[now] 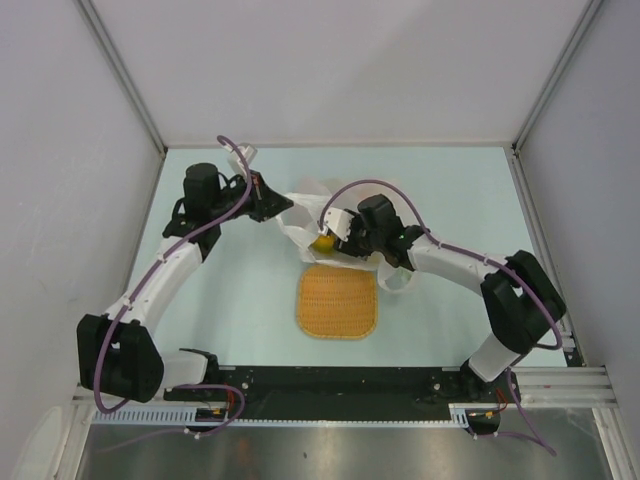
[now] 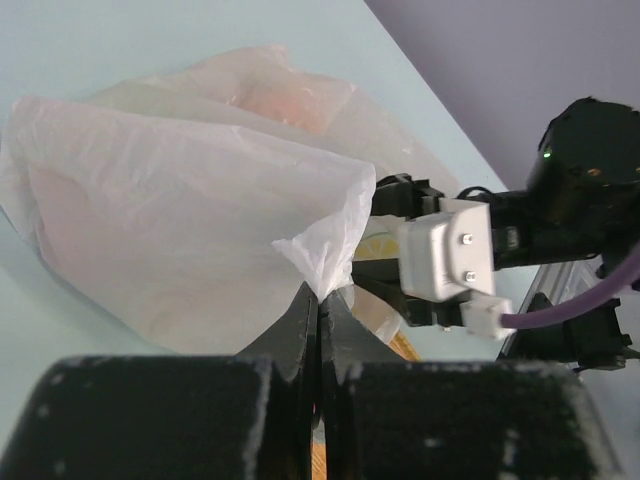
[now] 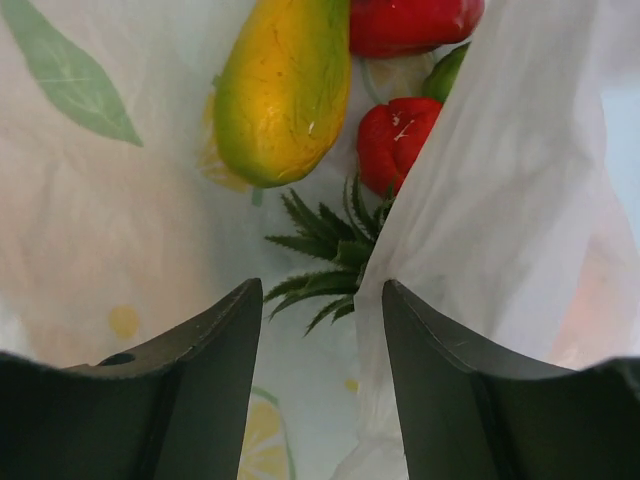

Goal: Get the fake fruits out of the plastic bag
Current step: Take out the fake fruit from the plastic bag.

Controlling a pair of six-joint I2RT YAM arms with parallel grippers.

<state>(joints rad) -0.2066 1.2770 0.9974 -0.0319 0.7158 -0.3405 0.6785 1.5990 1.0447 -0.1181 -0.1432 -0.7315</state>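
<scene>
The left gripper (image 2: pixel 318 300) has its jaws pinched tight on a fold of the bag (image 2: pixel 180 200). The right gripper (image 3: pixel 320 292) has its jaws apart and holds nothing. Just ahead between them is the pineapple crown (image 3: pixel 325 255), with the mango (image 3: pixel 280 90) and red pieces (image 3: pixel 395 140) beyond, all in the bag.

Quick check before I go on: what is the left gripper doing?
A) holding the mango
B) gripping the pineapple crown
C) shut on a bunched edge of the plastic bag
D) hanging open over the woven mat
C: in the left wrist view the left gripper is pinched shut on a gathered fold of the plastic bag.
</scene>
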